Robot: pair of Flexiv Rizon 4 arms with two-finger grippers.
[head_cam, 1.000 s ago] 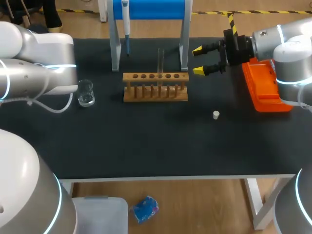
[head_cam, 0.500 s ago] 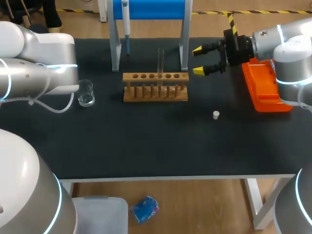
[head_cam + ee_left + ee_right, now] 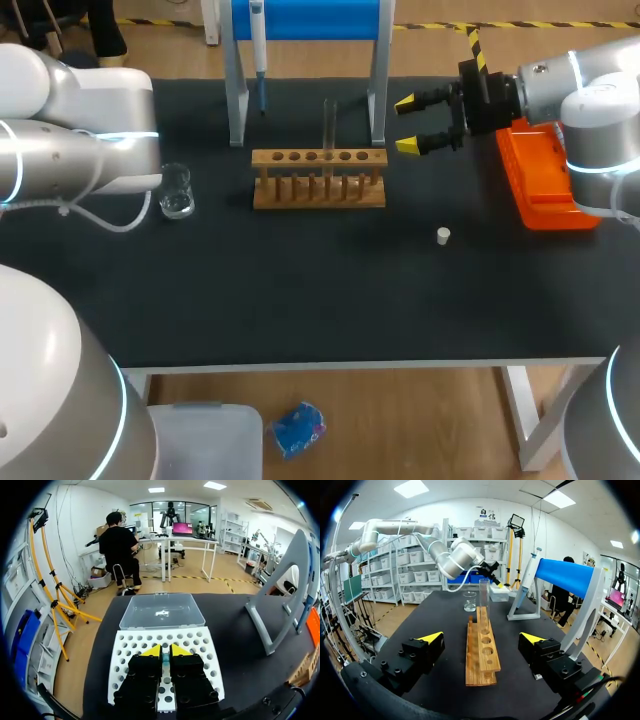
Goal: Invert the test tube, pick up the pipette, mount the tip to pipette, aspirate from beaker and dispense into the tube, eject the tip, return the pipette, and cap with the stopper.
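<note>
A clear test tube (image 3: 329,128) stands upright in the wooden rack (image 3: 318,180). The pipette (image 3: 259,50) hangs on the blue stand (image 3: 305,18). A glass beaker (image 3: 176,190) sits at the left, and a small white stopper (image 3: 443,236) lies on the mat. My right gripper (image 3: 420,123) hovers open, right of the rack, holding nothing; in its own view the right gripper (image 3: 481,638) faces the rack (image 3: 482,652) and the tube (image 3: 484,594). My left gripper (image 3: 163,651) is over the white tip rack (image 3: 200,640), shut on a small bluish pipette tip (image 3: 164,657). It is out of the head view.
An orange box (image 3: 540,180) lies at the table's right edge under my right arm. The tip rack's clear lid (image 3: 162,611) lies open beyond my left gripper. The stand's grey legs (image 3: 236,100) are behind the wooden rack.
</note>
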